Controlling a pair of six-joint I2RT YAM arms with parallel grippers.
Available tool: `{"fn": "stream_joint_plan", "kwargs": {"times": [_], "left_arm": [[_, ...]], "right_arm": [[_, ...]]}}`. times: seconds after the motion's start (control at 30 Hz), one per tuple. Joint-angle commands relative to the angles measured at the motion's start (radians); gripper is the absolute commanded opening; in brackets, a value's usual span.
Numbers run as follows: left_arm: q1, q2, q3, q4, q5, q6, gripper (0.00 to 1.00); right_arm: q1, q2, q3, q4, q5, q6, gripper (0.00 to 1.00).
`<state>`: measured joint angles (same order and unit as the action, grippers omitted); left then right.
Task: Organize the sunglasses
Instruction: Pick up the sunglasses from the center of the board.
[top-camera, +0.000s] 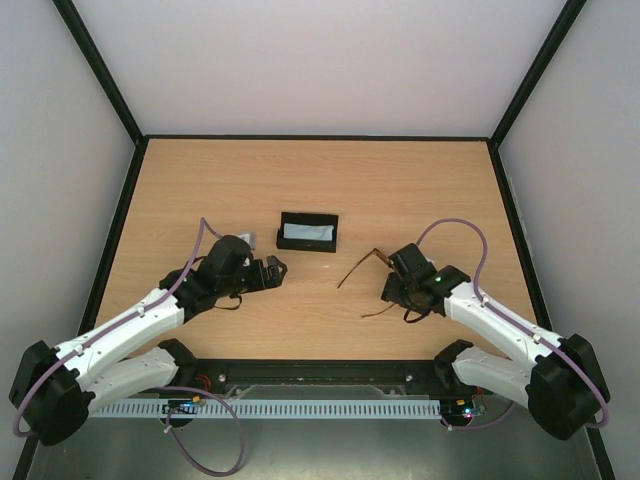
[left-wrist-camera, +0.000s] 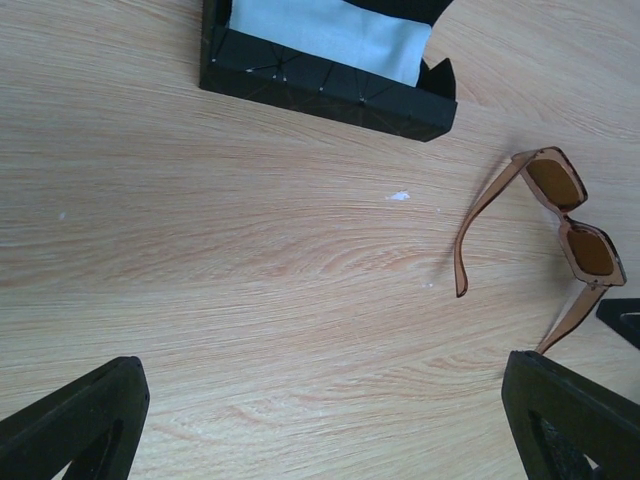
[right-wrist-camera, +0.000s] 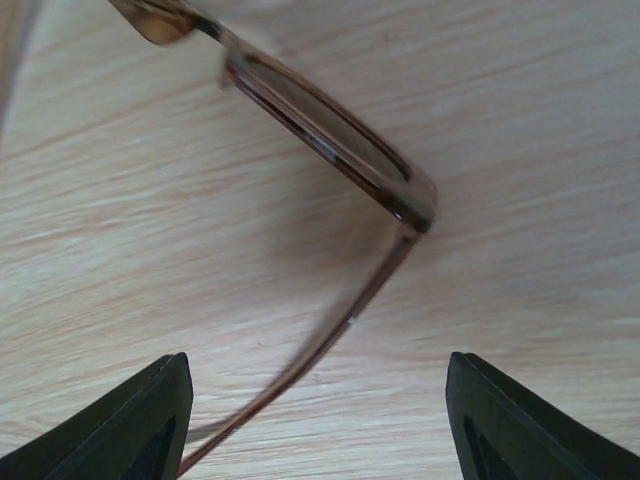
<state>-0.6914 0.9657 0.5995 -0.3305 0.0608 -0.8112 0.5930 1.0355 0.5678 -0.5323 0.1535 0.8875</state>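
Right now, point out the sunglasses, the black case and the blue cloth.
sunglasses (left-wrist-camera: 590, 250), left wrist view, lower lens
black case (left-wrist-camera: 330, 92), left wrist view, front wall
blue cloth (left-wrist-camera: 320, 30), left wrist view, middle

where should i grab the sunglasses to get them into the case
Likely the temple arm just behind its hinge, from above with the right gripper: the sunglasses sit with both arms unfolded, and that slim arm lies between its open jaws.
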Motion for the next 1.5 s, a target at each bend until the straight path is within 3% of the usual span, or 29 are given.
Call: {"fn": "stream_joint_plan", "kwargs": {"times": [0.0, 0.33, 0.6, 0.77, 0.9, 1.0, 1.1, 1.17, 1.3, 1.47], "left_arm": [[-0.005, 0.012, -0.032, 0.06, 0.031, 0.019, 0.99], [-0.005, 0.038, -0.04, 0.083, 0.054, 0.036, 0.99], [-0.005, 0.057, -0.034, 0.097, 0.064, 0.036, 0.99], [-0.005, 0.064, -0.023, 0.095, 0.071, 0.044, 0.99], [-0.006, 0.062, -0.013, 0.09, 0.086, 0.049, 0.98], [-0.022, 0.066, 0.001, 0.091, 0.098, 0.047, 0.83], [-0.068, 0.077, 0.027, 0.097, 0.106, 0.024, 0.44], [-0.111, 0.092, 0.045, 0.107, 0.095, -0.003, 0.27], [-0.194, 0.157, 0.078, 0.165, 0.073, -0.066, 0.16], [-0.251, 0.277, 0.139, 0.244, 0.042, -0.117, 0.14]], "right_arm": [[0.019, 0.003, -0.058, -0.014, 0.022, 0.105, 0.71], [0.015, 0.166, -0.037, 0.088, 0.103, 0.122, 0.69], [-0.017, 0.205, -0.017, 0.076, 0.169, 0.116, 0.43], [-0.048, 0.205, -0.017, 0.086, 0.185, 0.089, 0.13], [-0.047, 0.17, -0.003, 0.08, 0.178, 0.053, 0.01], [-0.045, 0.112, 0.026, 0.061, 0.168, 0.019, 0.01], [-0.045, 0.068, 0.066, 0.028, 0.173, -0.002, 0.01], [-0.045, 0.05, 0.094, 0.027, 0.157, -0.012, 0.02], [-0.043, 0.039, 0.125, 0.049, 0.11, -0.026, 0.01], [-0.031, 0.028, 0.133, 0.062, 0.089, -0.049, 0.01]]}}
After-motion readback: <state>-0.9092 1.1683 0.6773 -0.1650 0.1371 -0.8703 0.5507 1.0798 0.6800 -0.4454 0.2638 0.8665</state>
